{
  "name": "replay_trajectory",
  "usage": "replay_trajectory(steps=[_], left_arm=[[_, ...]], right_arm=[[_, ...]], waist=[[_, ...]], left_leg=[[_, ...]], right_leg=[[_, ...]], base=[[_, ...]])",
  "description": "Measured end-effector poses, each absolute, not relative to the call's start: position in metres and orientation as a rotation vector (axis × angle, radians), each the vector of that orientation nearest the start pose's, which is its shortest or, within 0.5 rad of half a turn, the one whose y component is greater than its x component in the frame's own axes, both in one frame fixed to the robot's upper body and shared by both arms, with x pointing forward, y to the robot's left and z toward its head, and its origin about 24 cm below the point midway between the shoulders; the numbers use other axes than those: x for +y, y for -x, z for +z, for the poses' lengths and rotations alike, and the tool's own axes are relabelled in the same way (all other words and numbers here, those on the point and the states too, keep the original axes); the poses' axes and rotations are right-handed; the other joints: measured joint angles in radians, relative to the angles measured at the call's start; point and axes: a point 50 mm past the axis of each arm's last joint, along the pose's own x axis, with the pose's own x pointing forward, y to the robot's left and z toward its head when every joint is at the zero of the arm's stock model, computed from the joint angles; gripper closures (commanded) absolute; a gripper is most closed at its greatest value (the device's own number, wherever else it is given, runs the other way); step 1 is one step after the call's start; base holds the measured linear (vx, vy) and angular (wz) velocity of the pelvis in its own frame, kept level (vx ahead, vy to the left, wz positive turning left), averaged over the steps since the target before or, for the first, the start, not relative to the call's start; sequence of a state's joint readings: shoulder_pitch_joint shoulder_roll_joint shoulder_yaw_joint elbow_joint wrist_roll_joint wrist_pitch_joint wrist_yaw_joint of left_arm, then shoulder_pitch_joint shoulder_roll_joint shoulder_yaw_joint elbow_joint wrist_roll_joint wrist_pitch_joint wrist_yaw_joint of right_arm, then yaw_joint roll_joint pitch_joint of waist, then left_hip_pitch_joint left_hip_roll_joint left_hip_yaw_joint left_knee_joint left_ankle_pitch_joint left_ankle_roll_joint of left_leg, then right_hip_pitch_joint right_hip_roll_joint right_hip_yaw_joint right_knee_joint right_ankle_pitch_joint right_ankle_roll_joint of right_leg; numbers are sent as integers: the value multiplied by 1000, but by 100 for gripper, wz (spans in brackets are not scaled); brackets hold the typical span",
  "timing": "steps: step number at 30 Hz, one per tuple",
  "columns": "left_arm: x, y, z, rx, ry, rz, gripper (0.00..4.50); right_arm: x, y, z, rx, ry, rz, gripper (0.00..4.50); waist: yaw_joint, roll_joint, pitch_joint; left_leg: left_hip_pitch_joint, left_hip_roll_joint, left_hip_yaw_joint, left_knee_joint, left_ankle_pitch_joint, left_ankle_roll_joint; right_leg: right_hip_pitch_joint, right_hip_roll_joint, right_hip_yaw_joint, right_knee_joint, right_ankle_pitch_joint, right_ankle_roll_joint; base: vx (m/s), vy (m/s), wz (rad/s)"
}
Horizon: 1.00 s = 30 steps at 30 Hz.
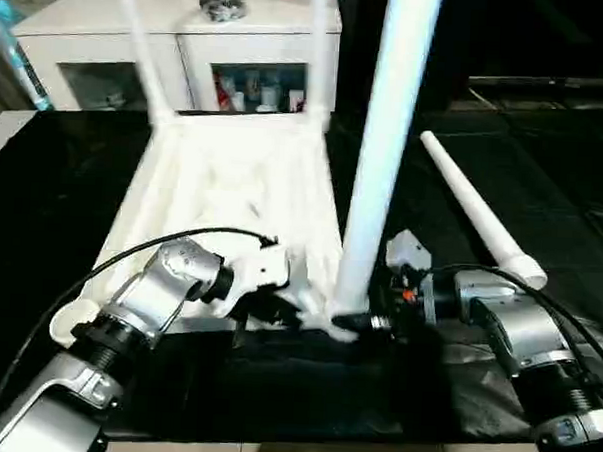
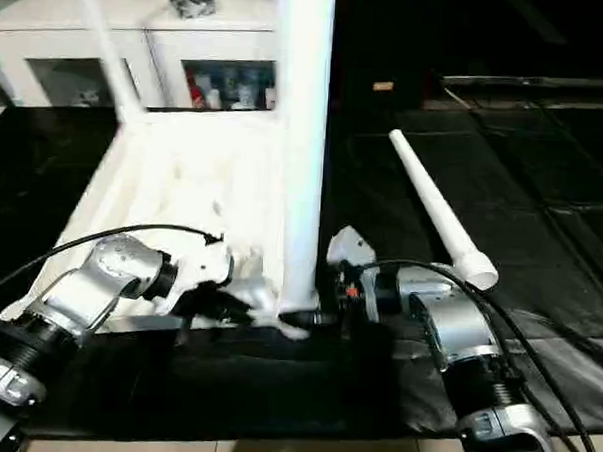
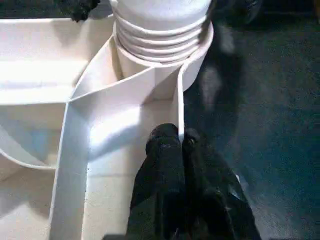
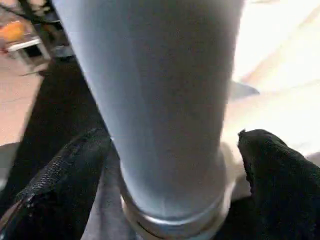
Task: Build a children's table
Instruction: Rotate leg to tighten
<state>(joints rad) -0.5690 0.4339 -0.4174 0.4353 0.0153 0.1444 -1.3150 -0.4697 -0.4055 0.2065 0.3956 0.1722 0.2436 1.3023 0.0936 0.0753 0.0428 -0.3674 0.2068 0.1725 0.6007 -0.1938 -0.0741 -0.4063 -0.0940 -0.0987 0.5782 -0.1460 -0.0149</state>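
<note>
The white table top (image 1: 233, 193) lies upside down on the black mat. Two legs (image 1: 139, 39) stand upright in its far corners. A third leg (image 1: 385, 140) stands in the near right corner socket (image 3: 160, 55), its ribbed end seated there. My left gripper (image 3: 177, 137) is shut on the thin rim wall of the top just beside that socket. My right gripper (image 4: 172, 145) is open around the base of this leg, one finger (image 4: 65, 170) on each side with a gap to the tube. A fourth leg (image 1: 477, 209) lies loose on the mat to the right.
A white cabinet (image 1: 190, 31) with glass doors stands behind the table top, with small items on it. Black cables run along both silver forearms. The black mat (image 1: 565, 157) stretches to the right past the loose leg.
</note>
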Motion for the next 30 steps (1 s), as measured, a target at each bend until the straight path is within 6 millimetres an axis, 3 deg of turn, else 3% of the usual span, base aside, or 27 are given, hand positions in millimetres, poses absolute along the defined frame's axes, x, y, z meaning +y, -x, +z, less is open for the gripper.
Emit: replay_trajectory(steps=[17, 18, 30], left_arm=[[122, -294, 55, 491, -544, -1596, 450], [122, -294, 55, 491, -544, -1596, 450], [122, -293, 55, 495, -542, -1608, 450]], right_arm=[[-143, -288, 57, 420, 173, 1532, 23], [-143, -289, 58, 419, 170, 1538, 56], [-142, -289, 61, 423, 152, 1557, 154]], waist=[[-1, 0, 0], [-1, 0, 0], [0, 0, 0]], left_leg=[[0, 0, 0, 0, 0, 0], [0, 0, 0, 0, 0, 0], [0, 0, 0, 0, 0, 0]], right_leg=[[0, 0, 0, 1, 0, 1], [0, 0, 0, 1, 0, 1], [0, 0, 0, 1, 0, 1]], base=[[0, 0, 0], [0, 0, 0], [0, 0, 0]])
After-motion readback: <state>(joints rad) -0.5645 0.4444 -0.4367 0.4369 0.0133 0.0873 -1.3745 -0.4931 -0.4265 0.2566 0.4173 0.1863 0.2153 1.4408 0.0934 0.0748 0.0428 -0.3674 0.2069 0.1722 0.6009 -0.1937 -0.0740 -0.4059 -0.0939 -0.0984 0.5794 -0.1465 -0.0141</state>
